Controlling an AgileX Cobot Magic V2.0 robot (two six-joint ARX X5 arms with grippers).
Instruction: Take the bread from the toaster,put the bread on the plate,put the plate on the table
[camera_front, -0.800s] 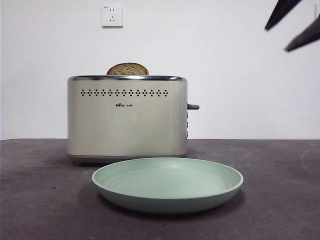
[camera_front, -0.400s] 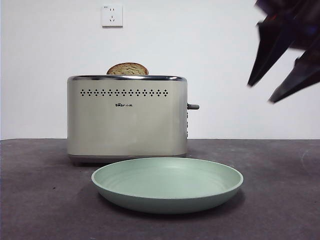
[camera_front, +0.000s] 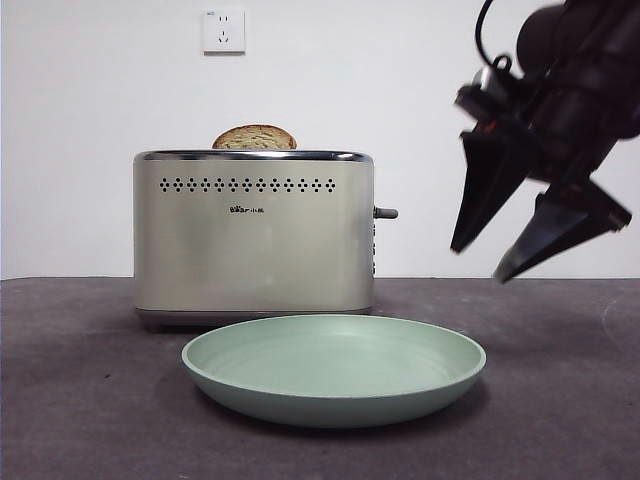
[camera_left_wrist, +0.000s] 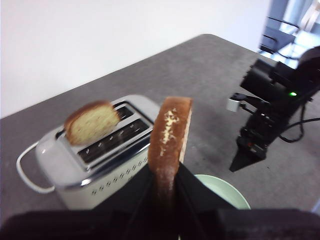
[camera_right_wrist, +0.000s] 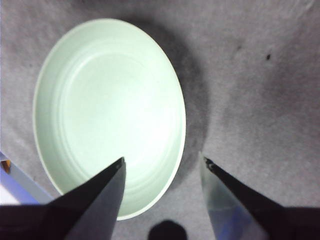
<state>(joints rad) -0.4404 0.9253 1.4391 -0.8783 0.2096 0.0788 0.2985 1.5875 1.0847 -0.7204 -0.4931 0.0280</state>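
Observation:
My left gripper (camera_left_wrist: 163, 196) is shut on the bread (camera_left_wrist: 169, 140), seen edge-on with its brown crust, held high above the toaster (camera_left_wrist: 92, 172) and out of the front view. A smaller, darker domed slice (camera_front: 254, 138) stands in the cream toaster (camera_front: 255, 235); it also shows in the left wrist view (camera_left_wrist: 92, 121). The mint-green plate (camera_front: 334, 372) lies on the table (camera_front: 90, 400) in front of the toaster. My right gripper (camera_front: 478, 265) is open and empty, hanging above the plate's right edge. In the right wrist view its jaws straddle the rim of the plate (camera_right_wrist: 100, 110) from above.
A white wall socket (camera_front: 224, 31) is on the wall behind the toaster. The toaster's grey side lever (camera_front: 386, 213) points toward the right gripper. The plate's edge (camera_left_wrist: 227, 192) shows below the bread in the left wrist view.
The right gripper has come down and leftward from the top right corner, to just above the plate's right side. The toaster, its slice and the plate have not moved.

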